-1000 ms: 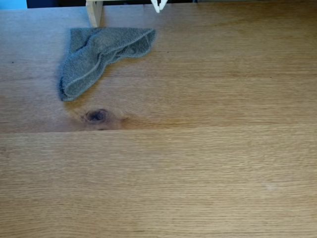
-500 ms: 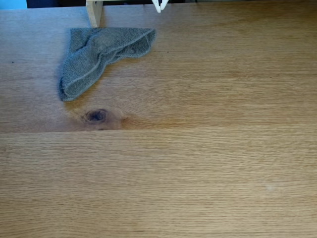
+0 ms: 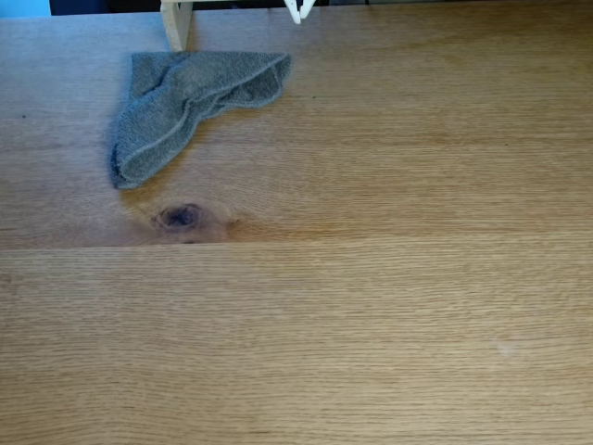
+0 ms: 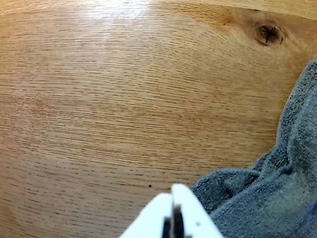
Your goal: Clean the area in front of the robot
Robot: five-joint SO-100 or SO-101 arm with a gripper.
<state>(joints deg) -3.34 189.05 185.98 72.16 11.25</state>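
Grey cloth (image 3: 185, 102) lies crumpled at upper left of the fixed view, unmoved over the last second. Gripper (image 4: 174, 218) (fingers pressed together, holding nothing) hovers beside it; wiping shows no progress.

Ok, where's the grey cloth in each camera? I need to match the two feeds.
Fixed view: the grey cloth lies crumpled at upper left on the wooden table, just below a pale wooden post at the top edge.
Wrist view: the cloth fills the lower right corner, just right of the white claw, whose fingers are together.
Shared landmark: the dark knot in the wood; top right in the wrist view.
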